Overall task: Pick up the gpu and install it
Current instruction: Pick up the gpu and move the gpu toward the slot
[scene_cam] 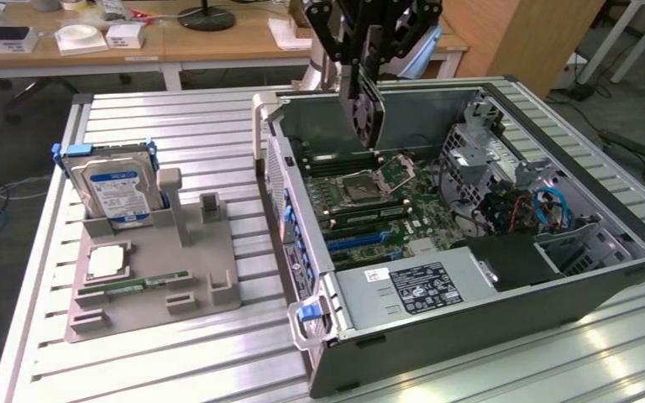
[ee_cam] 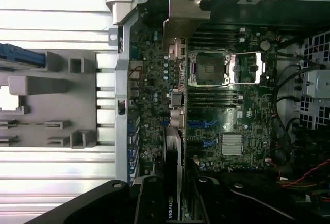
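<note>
I have the black two-fingered tool (scene_cam: 369,52) clamped on the gpu (scene_cam: 362,105), a thin dark circuit card with a round fan on its face. It grips the card by its upper edge, with one finger on each flat side. In the exterior view the card hangs upright over the open dark-grey metal computer case (scene_cam: 591,277), near the case's far wall, and its lower edge looks clear of the green motherboard (scene_cam: 395,210).

From the wrist camera I look straight down the gpu (ee_cam: 174,149), which shows as a narrow strip. The tool (ee_cam: 175,190) closes around its near end, and its bent silver metal bracket (ee_cam: 186,15) is at the far end. The strip lies just beside the square silver processor socket (ee_cam: 209,69), between it and the case wall.

On the ribbed aluminium worktop (scene_cam: 165,126), toward the exterior view's left and well apart from the case, sits a grey plastic parts holder (scene_cam: 188,277). A boxy hard drive with a blue-and-white label (scene_cam: 115,189) stands upright in it. A square silver processor chip (scene_cam: 110,262) lies flat on it, and a slim green memory stick (scene_cam: 132,285) stands on its long edge in the holder's slots.
</note>
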You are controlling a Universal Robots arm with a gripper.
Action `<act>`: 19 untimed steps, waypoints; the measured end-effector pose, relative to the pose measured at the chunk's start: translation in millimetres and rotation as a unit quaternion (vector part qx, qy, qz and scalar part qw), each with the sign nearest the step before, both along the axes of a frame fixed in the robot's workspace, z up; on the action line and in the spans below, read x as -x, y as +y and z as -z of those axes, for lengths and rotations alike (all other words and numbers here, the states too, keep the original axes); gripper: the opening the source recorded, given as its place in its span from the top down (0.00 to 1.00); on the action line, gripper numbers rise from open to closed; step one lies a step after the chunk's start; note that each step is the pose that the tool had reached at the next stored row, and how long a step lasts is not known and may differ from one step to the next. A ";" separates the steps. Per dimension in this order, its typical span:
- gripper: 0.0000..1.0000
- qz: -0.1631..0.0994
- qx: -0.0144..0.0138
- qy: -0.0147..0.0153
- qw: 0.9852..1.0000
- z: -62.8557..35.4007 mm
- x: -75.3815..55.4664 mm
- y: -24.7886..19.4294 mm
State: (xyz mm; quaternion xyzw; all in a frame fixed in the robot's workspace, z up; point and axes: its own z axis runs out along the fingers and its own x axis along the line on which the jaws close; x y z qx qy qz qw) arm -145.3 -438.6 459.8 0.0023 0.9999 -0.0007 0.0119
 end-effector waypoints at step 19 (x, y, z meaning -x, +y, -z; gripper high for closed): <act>0.74 0.000 0.000 0.000 1.000 1.1 -28.0 0.0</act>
